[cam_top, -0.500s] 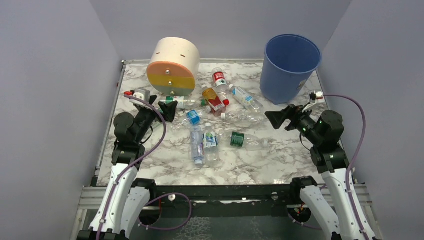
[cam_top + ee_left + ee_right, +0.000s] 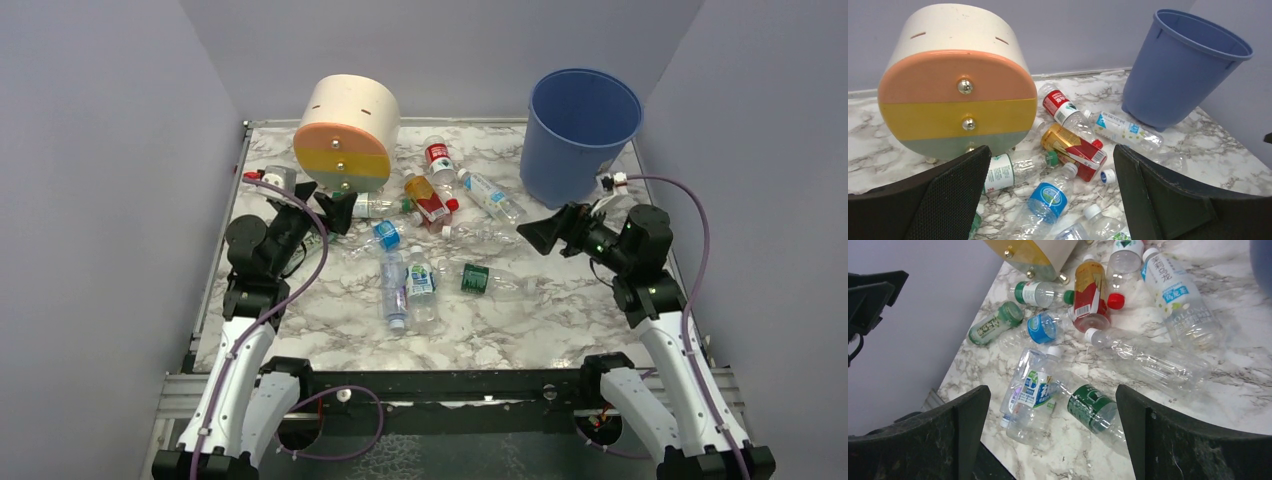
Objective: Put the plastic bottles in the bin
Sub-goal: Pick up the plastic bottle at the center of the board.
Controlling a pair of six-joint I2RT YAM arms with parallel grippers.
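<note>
Several clear plastic bottles lie scattered on the marble table: a blue-labelled one (image 2: 386,234) (image 2: 1048,198), a green-capped one (image 2: 372,206) (image 2: 1013,169), an orange-tinted red-labelled one (image 2: 428,200) (image 2: 1075,148), a dark-green-labelled one (image 2: 480,280) (image 2: 1093,409). The blue bin (image 2: 580,135) (image 2: 1180,70) stands upright at the back right. My left gripper (image 2: 330,212) (image 2: 1050,200) is open and empty, above the bottles at the left. My right gripper (image 2: 545,235) (image 2: 1050,440) is open and empty, right of the pile and in front of the bin.
A cream, orange and yellow cylinder (image 2: 345,135) (image 2: 955,82) lies on its side at the back left. White caps sit on some of the bottles. Grey walls close in the table on three sides.
Both arms have shifted a little: the left gripper moved slightly up and back, the right gripper moved slightly left toward the bottles. The bottles have not moved.
</note>
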